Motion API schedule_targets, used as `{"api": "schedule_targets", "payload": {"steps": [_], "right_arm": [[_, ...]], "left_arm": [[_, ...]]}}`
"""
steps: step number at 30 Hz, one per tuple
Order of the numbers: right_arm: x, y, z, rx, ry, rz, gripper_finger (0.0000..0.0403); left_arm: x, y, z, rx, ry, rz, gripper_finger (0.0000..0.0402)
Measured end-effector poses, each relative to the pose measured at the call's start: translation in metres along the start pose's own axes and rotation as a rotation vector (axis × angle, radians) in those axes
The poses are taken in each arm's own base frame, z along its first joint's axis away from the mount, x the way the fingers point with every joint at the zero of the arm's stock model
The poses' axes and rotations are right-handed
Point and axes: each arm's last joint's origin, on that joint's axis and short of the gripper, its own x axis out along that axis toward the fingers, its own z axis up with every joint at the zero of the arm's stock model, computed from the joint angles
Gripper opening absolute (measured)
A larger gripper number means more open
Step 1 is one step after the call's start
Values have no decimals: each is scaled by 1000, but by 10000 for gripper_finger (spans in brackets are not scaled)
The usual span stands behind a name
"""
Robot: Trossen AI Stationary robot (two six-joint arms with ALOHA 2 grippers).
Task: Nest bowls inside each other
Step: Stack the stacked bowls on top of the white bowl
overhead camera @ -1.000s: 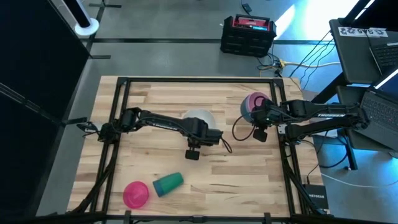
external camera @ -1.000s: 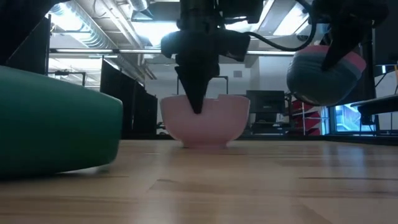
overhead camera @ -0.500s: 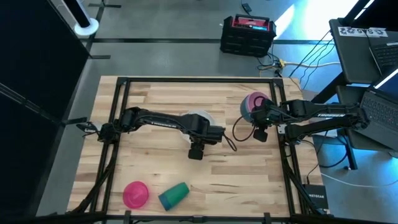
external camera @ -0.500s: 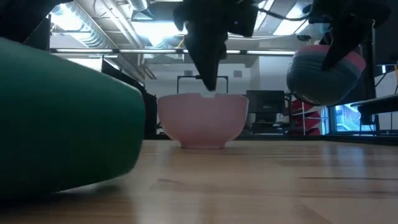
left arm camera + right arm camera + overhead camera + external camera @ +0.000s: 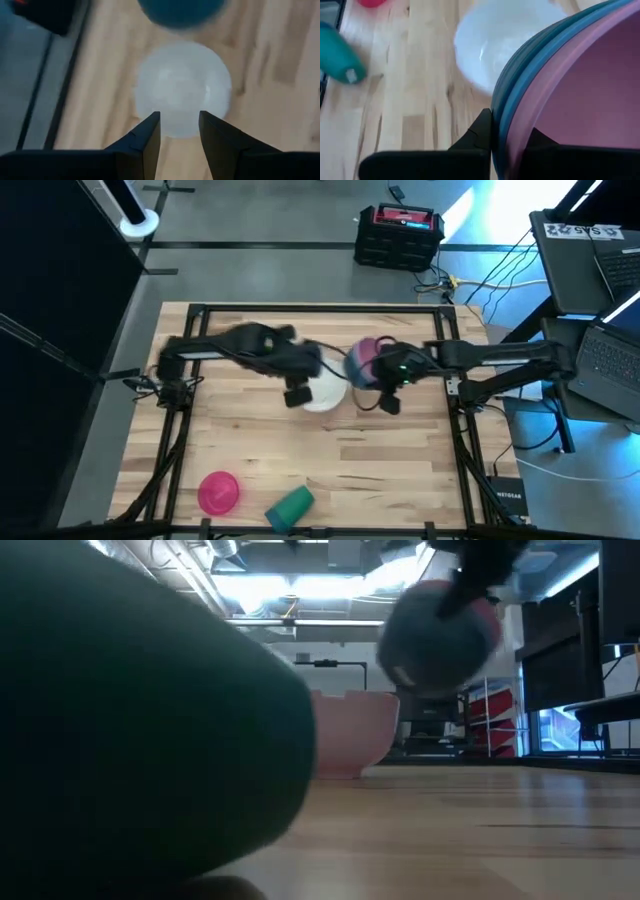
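From above, the writing is on a white label on the dark desk at the upper right and on a box reading NETGEAR at the lower right; the pale butcher-block wooden tabletop (image 5: 250, 450) sits in a black frame on a grey floor, with a black and red case (image 5: 400, 235) beyond it. The left gripper (image 5: 296, 393) hangs high above a white round plastic bowl (image 5: 325, 392) standing mid-tabletop, and the right gripper (image 5: 388, 388) reaches in from the right, carrying a stack of nested bowls (image 5: 362, 362) just beside the white one. A magenta plastic bowl (image 5: 218, 491) and a small green plastic cup (image 5: 290, 507) lie near the front edge, well apart from the arms. At table height, the green cup (image 5: 140, 730) fills the left of the picture; behind it the pale bowl (image 5: 352, 735) stands upright, and the stack (image 5: 440, 635) hangs tilted in the air above it, against a room of ceiling lights and dark racks. The left wrist view shows its two dark fingers (image 5: 145, 140) parted and holding nothing, over the white bowl (image 5: 182, 87). The right wrist view shows its fingers (image 5: 480, 131) clamped on the rim of the stack (image 5: 555, 85), blue layers outside and pale pink inside, with the white bowl (image 5: 490, 40) beyond.
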Motion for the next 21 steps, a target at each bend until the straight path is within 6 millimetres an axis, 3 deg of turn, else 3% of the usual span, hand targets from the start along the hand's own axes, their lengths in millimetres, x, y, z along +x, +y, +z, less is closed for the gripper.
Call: {"api": "schedule_targets", "payload": {"steps": [5,10,17,21], "right_arm": [[16,8,67,-58,-17,-3,0],[42,12,108,7,112,3,0],[90,15,147,104,295,0,0],[107,19,149,181,344,57,0]], "left_arm": [[-57,20,-33,-75,-133,40,117],[-86,35,-69,-125,-173,13,117],[-111,59,-122,-193,-215,-36,117],[-113,68,-144,-203,-218,-48,117]]}}
